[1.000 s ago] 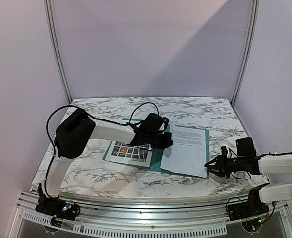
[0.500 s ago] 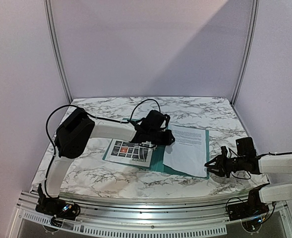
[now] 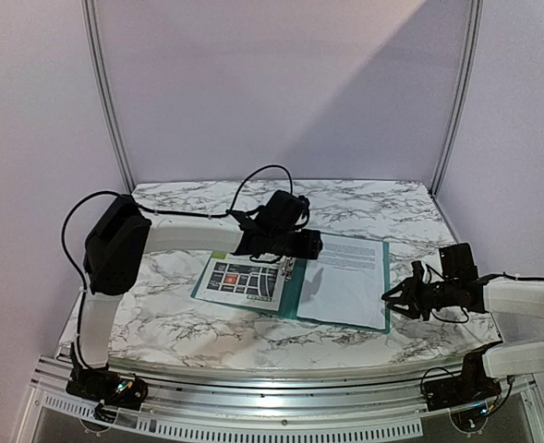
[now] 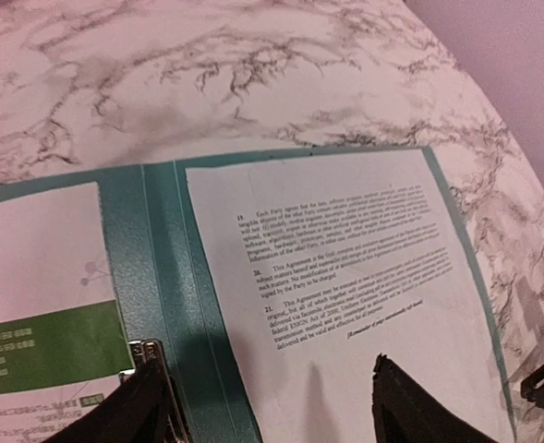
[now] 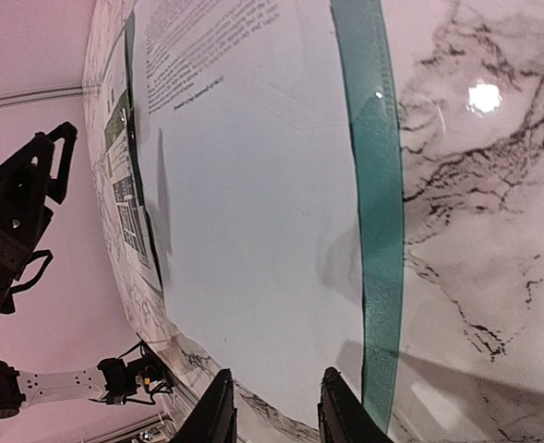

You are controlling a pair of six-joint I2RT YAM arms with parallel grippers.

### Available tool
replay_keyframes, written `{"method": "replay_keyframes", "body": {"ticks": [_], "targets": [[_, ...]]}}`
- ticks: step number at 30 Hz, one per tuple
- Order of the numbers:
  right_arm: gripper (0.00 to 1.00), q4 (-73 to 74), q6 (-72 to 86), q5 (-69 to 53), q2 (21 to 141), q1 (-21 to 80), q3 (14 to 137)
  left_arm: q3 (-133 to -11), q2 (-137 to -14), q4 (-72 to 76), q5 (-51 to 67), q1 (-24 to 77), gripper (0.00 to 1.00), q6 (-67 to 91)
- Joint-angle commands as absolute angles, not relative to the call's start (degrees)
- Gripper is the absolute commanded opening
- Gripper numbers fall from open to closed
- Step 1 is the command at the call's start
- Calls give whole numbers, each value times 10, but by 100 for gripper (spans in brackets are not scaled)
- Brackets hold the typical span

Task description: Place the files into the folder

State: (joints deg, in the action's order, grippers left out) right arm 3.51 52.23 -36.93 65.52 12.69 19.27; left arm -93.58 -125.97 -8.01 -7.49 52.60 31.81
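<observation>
From above, the folder (image 3: pixel 293 293) lies open and flat on the marble table (image 3: pixel 179 323), with the green-headed sheet (image 3: pixel 242 281) on its left half and the white sheet (image 3: pixel 350 277) on its right half. The left gripper (image 3: pixel 301 245) hangs above the folder near the spine. The right gripper (image 3: pixel 399 300) sits just off the folder's right edge, its jaws nearly shut, empty and pointing at that edge. By my reading both files are already on the folder, and what is left is to square them and shut the cover. In the left wrist view the jaws stand wide apart with nothing in them. The white sheet lies ahead and between them, the metal clip (image 4: pixel 147 355) and the spine are close by one finger, and the green-headed sheet is beyond that. The white sheet looks slightly skewed on its half, so I would nudge it square first. In the right wrist view the jaws are parted a little and hold nothing. The folder's teal edge runs ahead just outside one finger, and the white sheet spreads ahead of both. To lift the cover, a finger should slip under the teal edge alone and not catch the paper. The left gripper shows beyond the sheet, over the spine; it would likely block a closing cover and should clear out first.
</observation>
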Motion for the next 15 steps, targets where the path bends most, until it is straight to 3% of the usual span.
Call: {"method": "replay_keyframes", "body": {"ticks": [1, 8, 15], "targets": [[31, 76, 489, -346, 649, 126, 227, -916, -1196, -109, -137, 536, 80, 270], [32, 106, 446, -331, 644, 125, 268, -811, -1089, -122, -202, 527, 99, 259], [32, 73, 401, -314, 685, 142, 348, -654, -957, -101, -221, 479, 99, 265]]}}
